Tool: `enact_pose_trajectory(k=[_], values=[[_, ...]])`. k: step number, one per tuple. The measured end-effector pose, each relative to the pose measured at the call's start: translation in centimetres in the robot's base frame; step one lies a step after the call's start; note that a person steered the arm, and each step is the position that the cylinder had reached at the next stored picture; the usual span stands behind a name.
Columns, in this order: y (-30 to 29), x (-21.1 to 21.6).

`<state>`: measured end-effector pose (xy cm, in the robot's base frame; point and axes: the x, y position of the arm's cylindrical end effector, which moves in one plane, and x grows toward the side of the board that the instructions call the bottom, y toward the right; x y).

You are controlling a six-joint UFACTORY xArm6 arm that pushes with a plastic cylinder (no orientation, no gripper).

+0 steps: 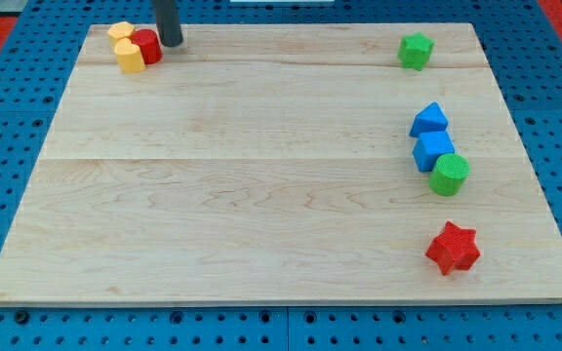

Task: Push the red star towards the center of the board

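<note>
The red star (pixel 453 248) lies near the board's bottom right corner. My tip (pixel 171 43) is at the view's top left, just right of a red block (pixel 146 46) and far from the red star. The rod comes down from the view's top edge. The wooden board (pixel 261 175) fills most of the view.
Two yellow blocks (pixel 125 45) touch the red block at the top left. A green star-like block (pixel 416 51) sits at the top right. A blue triangle (pixel 429 120), a blue cube (pixel 433 148) and a green cylinder (pixel 449 175) cluster at the right, above the red star.
</note>
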<state>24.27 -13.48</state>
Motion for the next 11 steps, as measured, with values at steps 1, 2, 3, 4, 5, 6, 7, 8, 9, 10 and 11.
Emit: enact_pose_trajectory(k=[1, 2, 3, 4, 5, 6, 7, 8, 9, 10, 11], values=[[8.7, 5.5], [12.4, 13.0], [14.0, 20.2], [18.5, 25.7], [26.0, 27.1], [34.0, 27.1], [38.2, 31.2], [37.3, 35.0], [32.2, 34.2], [28.3, 32.2], [24.1, 30.4]])
